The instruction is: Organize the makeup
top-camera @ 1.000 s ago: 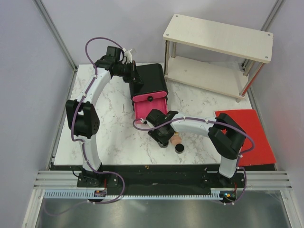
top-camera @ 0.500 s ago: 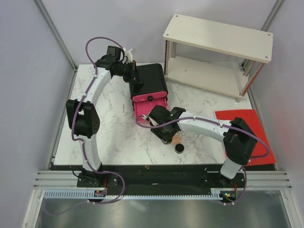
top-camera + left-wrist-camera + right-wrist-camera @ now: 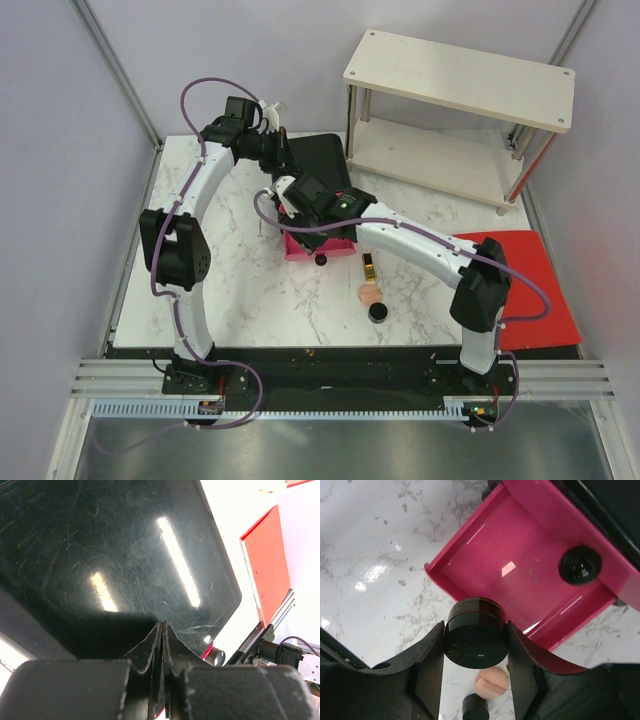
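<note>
Right jaws clamp black jar above front lip of open pink drawer: likely drop-in. Left jaws clenched empty on black box, worktop far edge: probably bracing. Puff, tube wait toward near edge.

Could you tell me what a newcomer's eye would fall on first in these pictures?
The open pink drawer, empty, juts from the black box at the middle of the table. The right gripper hangs at the drawer's rim, shut on a black jar. In front of the drawer, a peach puff, a second jar and a gold-black tube lie on the marble.
</note>
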Robot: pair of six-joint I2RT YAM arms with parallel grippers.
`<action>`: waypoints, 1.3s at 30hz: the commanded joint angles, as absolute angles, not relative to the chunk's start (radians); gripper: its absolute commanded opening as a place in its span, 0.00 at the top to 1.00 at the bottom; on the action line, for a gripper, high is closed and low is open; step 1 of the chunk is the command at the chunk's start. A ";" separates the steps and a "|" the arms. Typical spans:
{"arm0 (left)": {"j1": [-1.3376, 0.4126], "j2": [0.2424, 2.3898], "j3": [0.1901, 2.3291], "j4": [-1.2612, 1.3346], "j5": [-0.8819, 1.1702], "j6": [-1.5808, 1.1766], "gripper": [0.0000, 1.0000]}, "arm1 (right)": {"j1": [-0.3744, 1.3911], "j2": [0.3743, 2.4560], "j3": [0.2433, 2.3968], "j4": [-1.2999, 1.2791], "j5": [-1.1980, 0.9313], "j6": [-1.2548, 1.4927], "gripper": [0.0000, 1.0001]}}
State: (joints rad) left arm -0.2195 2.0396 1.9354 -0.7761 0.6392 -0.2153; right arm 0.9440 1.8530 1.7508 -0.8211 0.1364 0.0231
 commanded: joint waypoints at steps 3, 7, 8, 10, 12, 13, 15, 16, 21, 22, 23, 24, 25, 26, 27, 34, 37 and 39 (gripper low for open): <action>-0.221 2.178 1.861 -0.993 0.437 -0.135 0.91 | 0.930 2.016 1.891 -0.778 0.133 0.008 0.94; -0.221 2.178 1.870 -0.996 0.437 -0.129 0.91 | 0.914 2.101 1.972 -0.759 0.156 0.014 0.94; -0.219 2.177 1.871 -0.997 0.437 -0.129 0.91 | 0.902 2.112 1.986 -0.756 0.160 0.018 0.94; -0.219 2.180 1.868 -0.999 0.442 -0.127 0.91 | 0.890 2.141 2.029 -0.752 0.149 0.032 0.93; -0.221 2.180 1.865 -1.000 0.442 -0.126 0.91 | 0.882 2.158 2.049 -0.752 0.130 0.037 0.92; -0.219 2.180 1.865 -1.000 0.442 -0.123 0.91 | 0.881 2.172 2.055 -0.752 0.124 0.035 0.92; -0.219 2.181 1.865 -1.003 0.440 -0.121 0.91 | 0.881 2.178 2.046 -0.755 0.111 0.035 0.91; -0.219 2.181 1.865 -1.003 0.440 -0.123 0.91 | 0.881 2.181 2.031 -0.753 0.107 0.035 0.89; -0.219 2.180 1.870 -1.003 0.437 -0.126 0.91 | 0.881 2.172 1.984 -0.753 0.100 0.038 0.78; -0.221 2.181 1.870 -1.003 0.437 -0.126 0.91 | 0.879 2.166 1.974 -0.755 0.101 0.038 0.70; -0.221 2.181 1.871 -1.003 0.437 -0.126 0.91 | 0.879 2.163 1.970 -0.752 0.104 0.038 0.65; -0.221 2.181 1.873 -1.003 0.437 -0.126 0.91 | 0.877 2.160 1.967 -0.747 0.107 0.038 0.62; -0.221 2.181 1.873 -1.003 0.437 -0.126 0.91 | 0.879 2.158 1.968 -0.747 0.112 0.040 0.57; -0.219 2.183 1.875 -1.002 0.437 -0.126 0.91 | 0.877 2.158 1.968 -0.744 0.113 0.040 0.54; -0.219 2.183 1.876 -1.002 0.437 -0.126 0.91 | 0.877 2.160 1.971 -0.745 0.117 0.040 0.52; -0.221 2.181 1.878 -1.003 0.439 -0.127 0.91 | 0.870 2.129 1.965 -0.727 0.140 0.057 0.35; -0.221 2.183 1.879 -1.003 0.439 -0.127 0.91 | 0.865 2.108 1.962 -0.716 0.155 0.052 0.29; -0.221 2.183 1.879 -1.003 0.439 -0.127 0.91 | 0.861 2.089 1.960 -0.716 0.164 0.045 0.28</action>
State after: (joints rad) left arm -0.2203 2.0541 1.9598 -0.7769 0.6388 -0.2150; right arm 0.8795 2.1612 1.9640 -0.7593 0.1177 0.0441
